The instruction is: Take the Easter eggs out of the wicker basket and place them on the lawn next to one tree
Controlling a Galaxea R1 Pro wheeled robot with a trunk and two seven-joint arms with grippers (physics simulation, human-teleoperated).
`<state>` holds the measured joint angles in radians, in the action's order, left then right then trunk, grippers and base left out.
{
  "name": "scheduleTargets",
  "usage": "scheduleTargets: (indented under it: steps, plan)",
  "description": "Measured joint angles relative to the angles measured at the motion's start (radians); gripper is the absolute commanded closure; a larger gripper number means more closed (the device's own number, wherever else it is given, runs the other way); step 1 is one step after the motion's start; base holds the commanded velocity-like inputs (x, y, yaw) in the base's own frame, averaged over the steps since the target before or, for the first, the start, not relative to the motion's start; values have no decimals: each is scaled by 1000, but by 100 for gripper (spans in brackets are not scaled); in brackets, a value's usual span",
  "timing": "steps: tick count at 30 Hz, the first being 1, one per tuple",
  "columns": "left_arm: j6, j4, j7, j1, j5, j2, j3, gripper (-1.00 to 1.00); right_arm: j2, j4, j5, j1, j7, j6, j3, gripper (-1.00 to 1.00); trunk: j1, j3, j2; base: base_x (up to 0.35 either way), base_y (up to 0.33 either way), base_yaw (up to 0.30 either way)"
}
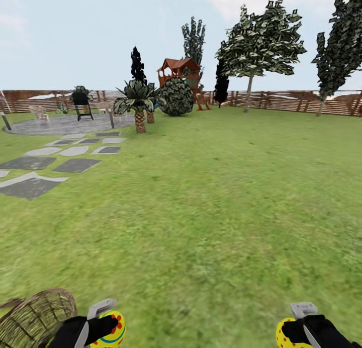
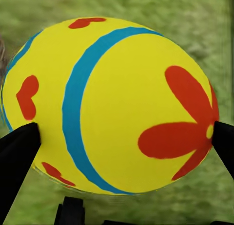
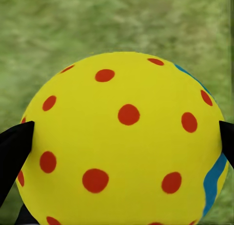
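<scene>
Yellow shell with a blue band and red flower petals sits between the black fingers [image 2: 19, 152] of the left gripper [image 2: 117, 137]: this flowered egg [image 2: 112, 103] is pinched at its two sides, with blurred grass behind it. In the head view the same egg [image 1: 113, 329] shows at the lower edge, held by the left gripper [image 1: 103, 328] just beside the wicker basket [image 1: 35, 315], which lies tipped on the lawn [image 1: 201, 212] at the bottom left corner. What the basket holds inside cannot be made out from here.

The right gripper [image 3: 122, 137] is closed on a second egg, the dotted egg [image 3: 122, 142], yellow with red dots and a blue wavy stripe at one side; a black finger [image 3: 14, 152] presses on each flank. From the head camera that egg [image 1: 286, 335] and the right gripper [image 1: 296, 333] sit at the lower right, well apart from the basket.

Ahead the lawn runs wide to a brown slat fence [image 1: 281, 101]. Grey stepping stones [image 1: 75, 164] lie at the left, leading to a paved circle with a grill [image 1: 82, 104]. A short palm [image 1: 138, 102] stands near a round bush [image 1: 177, 97] and a red-roofed playhouse [image 1: 178, 72]. Further right, a tree [image 1: 261, 41] with a pale, slightly leaning trunk rises by the fence, and another tree [image 1: 339, 41] stands at the right edge.
</scene>
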<state>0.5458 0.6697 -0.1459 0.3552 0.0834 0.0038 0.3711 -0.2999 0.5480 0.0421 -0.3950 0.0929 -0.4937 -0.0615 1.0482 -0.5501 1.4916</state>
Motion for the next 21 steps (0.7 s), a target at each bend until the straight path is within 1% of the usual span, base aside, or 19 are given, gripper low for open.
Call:
scheduleTargets:
  steps: [5, 21]
  plan:
    - [-2, -26, -1, -1, 0, 0, -2, 100, 0, 0, 0, 0, 0, 0, 0, 100, 0, -4, 0, 0, 0, -261]
    - [-2, -27, 0, 0, 0, 0, -2, 100, 1, 0, 0, 0, 1, 0, 0, 100, 0, -15, 0, 0, 0, -261]
